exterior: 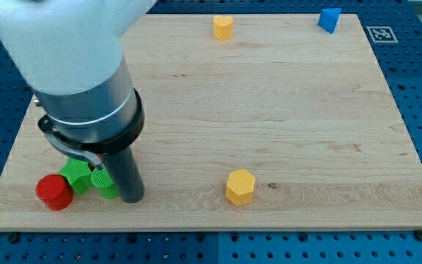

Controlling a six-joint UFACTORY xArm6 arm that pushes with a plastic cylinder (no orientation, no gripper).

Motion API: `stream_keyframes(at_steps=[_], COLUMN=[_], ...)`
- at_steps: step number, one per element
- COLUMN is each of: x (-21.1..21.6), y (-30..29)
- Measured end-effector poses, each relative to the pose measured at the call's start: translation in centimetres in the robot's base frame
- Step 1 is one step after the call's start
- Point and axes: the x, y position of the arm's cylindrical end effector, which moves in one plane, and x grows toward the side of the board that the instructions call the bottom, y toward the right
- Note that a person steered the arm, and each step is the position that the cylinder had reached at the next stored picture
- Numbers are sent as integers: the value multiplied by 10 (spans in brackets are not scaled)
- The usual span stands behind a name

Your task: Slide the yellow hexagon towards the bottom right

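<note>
The yellow hexagon (240, 186) lies on the wooden board (269, 110) near the view's bottom, a little right of centre. My tip (132, 198) is at the view's bottom left, well left of the hexagon. It stands right beside a green block (105, 183), with another green block (76, 176) and a red cylinder (53, 191) further left. The arm's body hides part of the board's left side.
A yellow heart-shaped block (223, 27) lies near the top edge at centre. A blue block (329, 20) lies at the top right corner. A marker tag (380, 34) sits beyond the board's top right corner. A blue perforated table surrounds the board.
</note>
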Motion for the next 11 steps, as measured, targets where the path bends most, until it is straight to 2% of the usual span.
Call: stream_keyframes(at_steps=[3, 5, 7, 9, 11], x=[7, 7, -16, -10, 0], y=[91, 97, 113, 146, 146])
